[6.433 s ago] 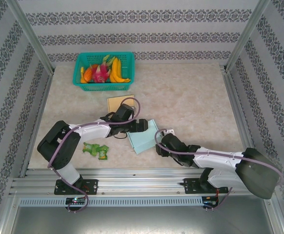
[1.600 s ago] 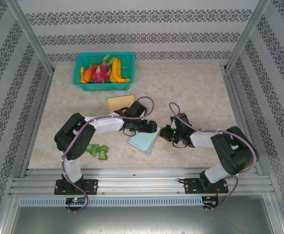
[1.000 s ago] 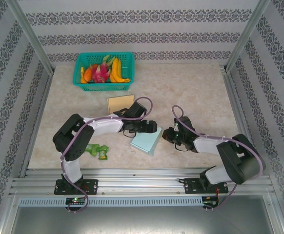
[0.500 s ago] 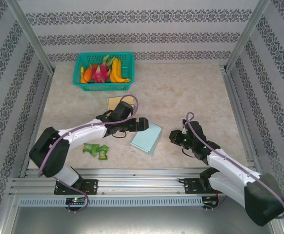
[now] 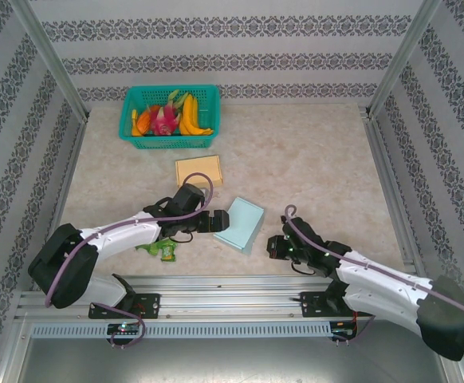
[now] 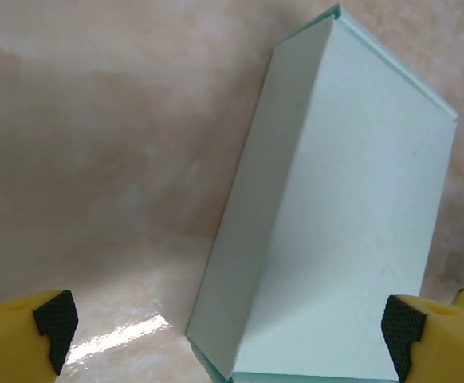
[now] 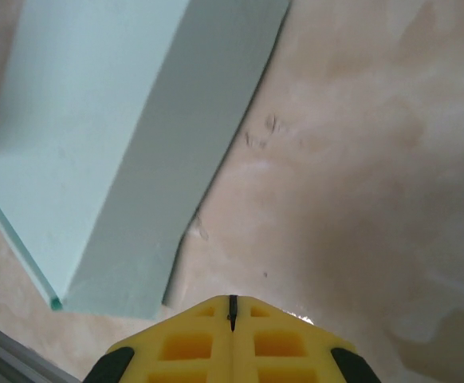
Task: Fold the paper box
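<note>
- The pale teal paper box (image 5: 240, 224) lies flat on the desk (image 5: 312, 159) with one broad face up, between the two end effectors
- In the left wrist view the paper box (image 6: 336, 223) shows its broad top face and one long, narrow side wall, and its far end tapers to a corner
- The left end effector (image 5: 221, 222) sits at the paper box's left edge, its fingers spread as wide as they go and gripping nothing
- In its own camera, the left end effector (image 6: 226, 329) has one black-padded yellow fingertip on either side of the paper box's near end, and both pads stand apart from the box's walls
- The right end effector (image 5: 272, 247) is just right of the paper box's near corner and clear of it
- Its yellow fingers are pressed together with only a thin seam between them, and they carry nothing (image 7: 232, 319)
- From the right wrist, the paper box (image 7: 112, 136) lies ahead and to the left of the closed fingertips
- A green basket (image 5: 168, 142) stands well beyond the paper box, up and to the left
- The basket holds bananas (image 5: 190, 118), a pink dragon fruit (image 5: 165, 120) and some orange pieces too small to name
- A tan cardboard box (image 5: 198, 171) lies flat between the basket and the paper box
- A small green packet (image 5: 159, 249) lies on the desk left of the paper box, nearer the arm bases
</note>
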You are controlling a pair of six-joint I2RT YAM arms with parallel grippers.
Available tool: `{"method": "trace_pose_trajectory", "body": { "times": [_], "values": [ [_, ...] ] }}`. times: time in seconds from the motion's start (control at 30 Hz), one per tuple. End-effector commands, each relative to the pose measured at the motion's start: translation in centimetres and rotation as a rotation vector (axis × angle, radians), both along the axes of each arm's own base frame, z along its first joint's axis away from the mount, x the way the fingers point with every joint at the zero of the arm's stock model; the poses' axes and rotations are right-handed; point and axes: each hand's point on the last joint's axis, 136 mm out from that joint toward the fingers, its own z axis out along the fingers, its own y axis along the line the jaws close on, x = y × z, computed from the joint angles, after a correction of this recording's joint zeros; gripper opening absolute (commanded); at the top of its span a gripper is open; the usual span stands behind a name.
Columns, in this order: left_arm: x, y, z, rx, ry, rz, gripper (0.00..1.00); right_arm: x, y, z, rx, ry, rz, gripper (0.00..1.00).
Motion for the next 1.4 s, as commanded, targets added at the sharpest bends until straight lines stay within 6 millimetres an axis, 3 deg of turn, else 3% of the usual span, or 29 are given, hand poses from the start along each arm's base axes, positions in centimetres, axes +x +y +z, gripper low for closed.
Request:
{"method": "trace_pose_trajectory", "body": {
  "times": [0.0,0.3,0.33,0.5,0.77,0.9,1.1,1.37],
  "values": [
    [0.2,-1.4,0.4,-0.073,-0.01,-0.02,1.0,0.1,0.2,-0.5,-0.03,-0.003,-0.027,0.0],
    [-0.4,-3.3,-0.2,-0.067,0.006,-0.058,0.99,1.2,1.8,0.2,-0.03,-0.025,-0.015,0.0],
    [-0.4,-3.3,-0.3,-0.066,0.01,-0.059,0.99,1.8,2.6,1.2,-0.012,-0.042,-0.009,0.0],
    [-0.2,-3.7,-0.2,-0.08,0.014,-0.051,1.0,3.6,4.6,2.3,0.0,-0.07,0.007,0.0],
    [1.0,-5.5,0.0,-0.115,0.033,-0.051,1.0,6.6,7.0,2.7,0.022,-0.104,0.006,0.0],
    [2.4,-6.1,0.1,-0.083,0.025,-0.047,1.0,8.4,7.3,2.8,0.041,-0.13,-0.013,0.0],
    [4.4,-4.2,0.8,-0.005,-0.021,0.027,1.0,10.1,5.3,3.5,0.058,-0.153,-0.08,0.0],
    [4.4,-0.2,0.2,0.102,-0.039,0.109,1.0,7.0,3.3,3.7,0.023,-0.099,-0.041,0.0]
  ]
}}
